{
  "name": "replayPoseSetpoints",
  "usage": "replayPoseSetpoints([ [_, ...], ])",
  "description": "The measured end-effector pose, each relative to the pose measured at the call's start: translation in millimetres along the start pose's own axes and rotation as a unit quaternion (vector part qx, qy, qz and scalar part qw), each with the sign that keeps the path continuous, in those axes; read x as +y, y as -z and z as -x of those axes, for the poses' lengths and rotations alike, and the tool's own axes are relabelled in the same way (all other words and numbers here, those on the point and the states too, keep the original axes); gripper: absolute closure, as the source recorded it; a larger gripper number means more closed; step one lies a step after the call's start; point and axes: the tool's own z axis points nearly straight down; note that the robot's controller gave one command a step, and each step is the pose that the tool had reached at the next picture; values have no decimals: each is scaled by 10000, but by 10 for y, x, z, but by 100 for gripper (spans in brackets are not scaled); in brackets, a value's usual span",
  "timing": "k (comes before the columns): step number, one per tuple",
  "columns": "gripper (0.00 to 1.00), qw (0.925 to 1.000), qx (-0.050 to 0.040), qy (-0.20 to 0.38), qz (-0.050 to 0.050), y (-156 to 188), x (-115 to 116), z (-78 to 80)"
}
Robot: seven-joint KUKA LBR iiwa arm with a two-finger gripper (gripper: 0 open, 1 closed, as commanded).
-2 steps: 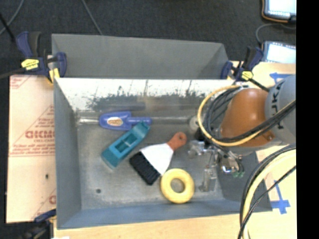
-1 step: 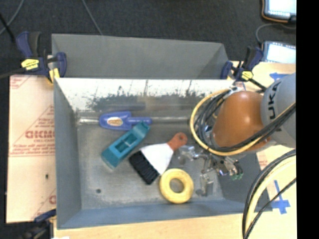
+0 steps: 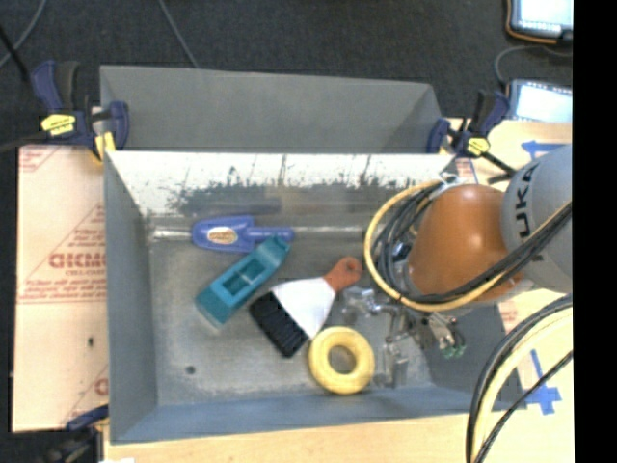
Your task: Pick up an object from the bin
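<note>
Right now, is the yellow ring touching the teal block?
Apart. The camera view shows the brush's black bristles lying between the yellow ring and the teal block, with a clear gap between the two.

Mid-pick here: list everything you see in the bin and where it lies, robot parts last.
Bin: one, grey, holds all the things below.
Clip: one, blue-violet, by the back wall, left of centre.
Block: one, teal, tilted, just in front of the clip.
Brush: one, white with a brown handle, centre, handle towards the back right.
Tape roll: one, yellow, lying flat at the front.
Gripper: one, metal, low at the front right, right beside the tape roll.
Wrist cover: one, orange, ringed by cables, over the bin's right side.
</note>
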Motion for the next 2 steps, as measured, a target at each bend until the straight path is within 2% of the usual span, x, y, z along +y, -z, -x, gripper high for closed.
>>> replayPoseSetpoints([
  [1,0,9908,18,1356,0,-235,59,1],
  [2,100,9773,-38,2117,-19,-431,240,-71],
])
